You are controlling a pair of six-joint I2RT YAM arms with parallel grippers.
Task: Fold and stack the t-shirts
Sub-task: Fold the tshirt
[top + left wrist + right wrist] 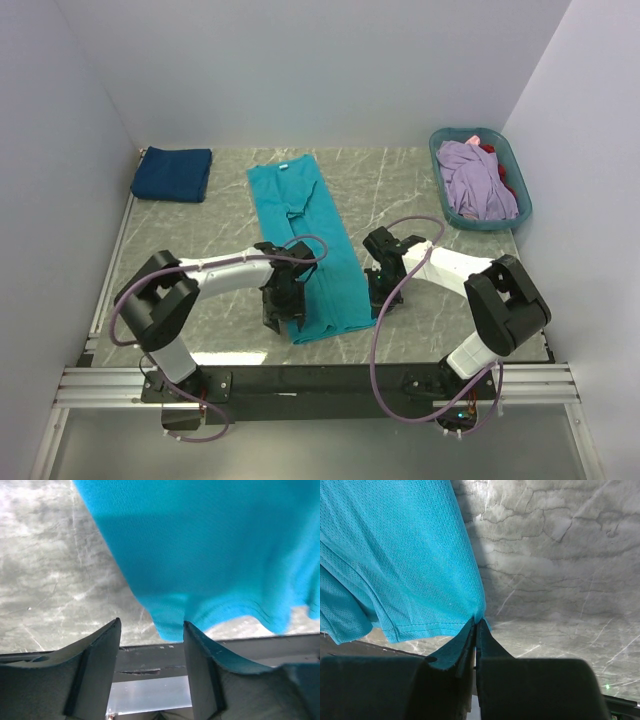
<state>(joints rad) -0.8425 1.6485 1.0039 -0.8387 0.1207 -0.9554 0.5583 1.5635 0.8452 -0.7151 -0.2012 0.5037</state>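
A teal t-shirt [332,272] lies on the table as a long strip folded lengthwise, collar at the far end. My left gripper [284,310] is at its near left corner, jaws open, with the shirt's corner [170,620] hanging between the fingertips and touching the right finger [197,645]. My right gripper [379,299] is at the near right corner, shut on the hem corner [479,616] of the teal shirt. A folded navy t-shirt [172,173] lies at the far left. A lavender t-shirt [474,180] and a red one [507,178] lie in the basket.
The teal-blue plastic basket [443,138] stands at the far right by the right wall. White walls enclose the left, back and right of the grey marble table [200,240]. A metal rail [100,385] runs along the near edge.
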